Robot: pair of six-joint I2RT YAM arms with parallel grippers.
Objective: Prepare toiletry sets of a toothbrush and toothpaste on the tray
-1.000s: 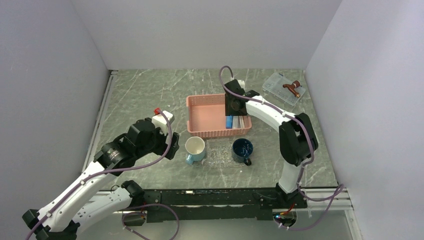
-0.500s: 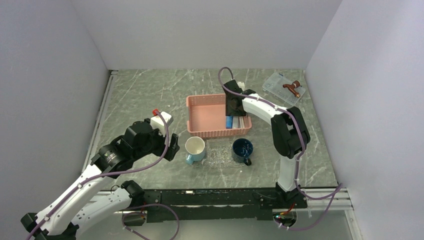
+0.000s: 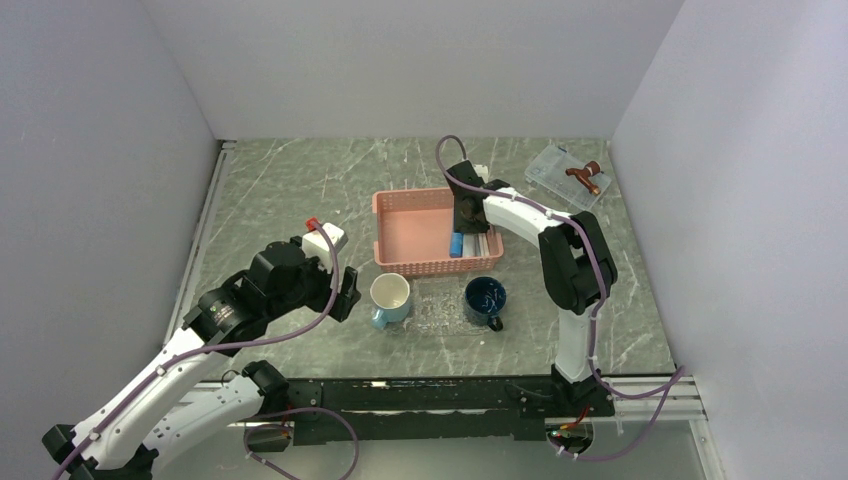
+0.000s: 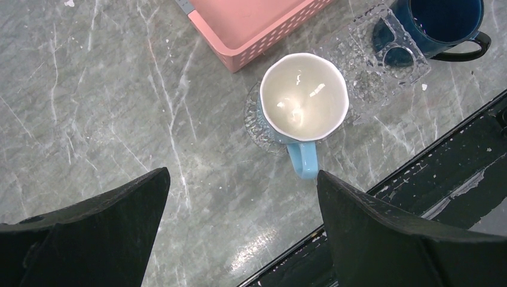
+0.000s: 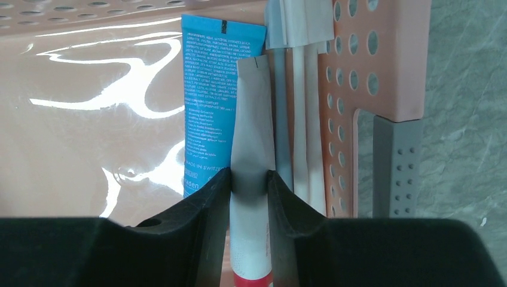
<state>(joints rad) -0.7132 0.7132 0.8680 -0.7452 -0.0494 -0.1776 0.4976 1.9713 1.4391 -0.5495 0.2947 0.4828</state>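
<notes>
Two claws show from above: the left claw (image 3: 346,290) hangs over the surface (image 3: 270,200) beside a light mug (image 3: 390,296), the right claw (image 3: 468,215) is down in the pink basket (image 3: 415,235), and the tray (image 3: 438,310) lies just in front of the basket. Left wrist view: fingers spread wide, holding nothing. Right wrist view: the claw pinches a pale tube (image 5: 254,119) with a red end, lying between the blue toothpaste (image 5: 212,101) and the whitish toothbrushes (image 5: 299,119) along the basket wall.
</notes>
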